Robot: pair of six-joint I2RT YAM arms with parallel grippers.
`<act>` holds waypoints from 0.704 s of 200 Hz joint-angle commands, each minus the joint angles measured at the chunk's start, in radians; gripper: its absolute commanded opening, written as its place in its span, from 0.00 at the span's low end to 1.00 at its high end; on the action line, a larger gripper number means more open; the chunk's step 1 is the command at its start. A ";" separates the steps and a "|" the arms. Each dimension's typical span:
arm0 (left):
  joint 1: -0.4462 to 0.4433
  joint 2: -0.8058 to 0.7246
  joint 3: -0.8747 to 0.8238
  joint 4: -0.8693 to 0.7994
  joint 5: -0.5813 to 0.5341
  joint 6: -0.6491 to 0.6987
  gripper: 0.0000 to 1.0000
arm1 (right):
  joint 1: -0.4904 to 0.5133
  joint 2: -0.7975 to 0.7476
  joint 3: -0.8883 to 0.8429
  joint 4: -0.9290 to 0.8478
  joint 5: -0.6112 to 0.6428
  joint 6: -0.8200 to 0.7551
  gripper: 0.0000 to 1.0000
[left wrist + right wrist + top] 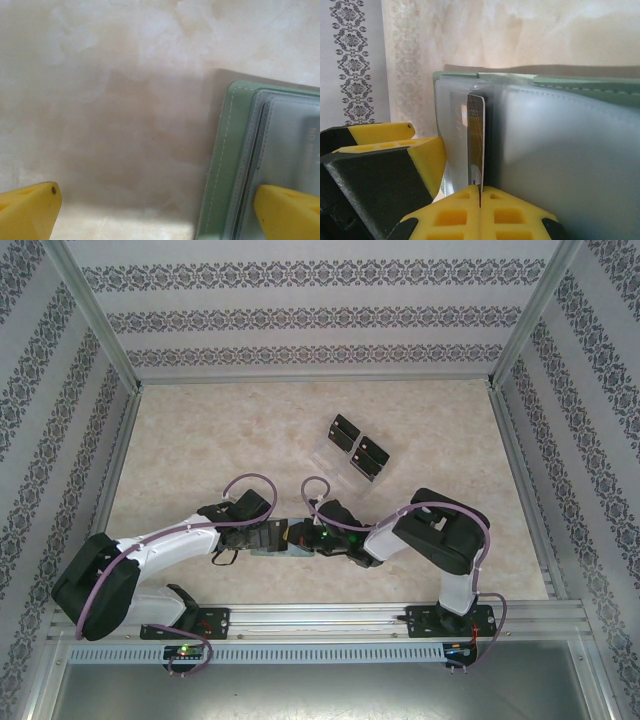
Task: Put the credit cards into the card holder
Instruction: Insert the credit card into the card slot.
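One table (200,460) carries two arms, the left arm (165,545) and the right arm (440,540), meeting at its near centre. One clear rack (322,447) stands farther back, holding what appear to be four black credit cards (345,430). One card holder (560,160) lies open between the grippers. The left gripper (160,215) has its jaws wide apart, one finger (290,212) over the holder's edge. The right gripper (480,202) is clamped on one card (476,140), which stands edge-on against the grey pockets.

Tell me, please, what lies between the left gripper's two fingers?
Between the fingers of the open left gripper, the left wrist view shows mostly bare table, then the green edge of the card holder.
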 commanded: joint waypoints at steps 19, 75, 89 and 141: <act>-0.009 0.010 -0.025 -0.051 -0.018 -0.001 1.00 | 0.016 -0.053 0.012 -0.146 -0.019 -0.054 0.38; -0.009 -0.046 0.036 -0.110 -0.023 0.007 1.00 | 0.000 -0.256 0.002 -0.407 0.046 -0.165 0.55; -0.007 -0.053 0.064 -0.121 -0.014 0.017 1.00 | -0.008 -0.272 -0.012 -0.432 0.058 -0.169 0.48; -0.022 -0.008 0.148 -0.078 0.064 0.038 1.00 | -0.017 -0.208 -0.028 -0.402 0.056 -0.159 0.00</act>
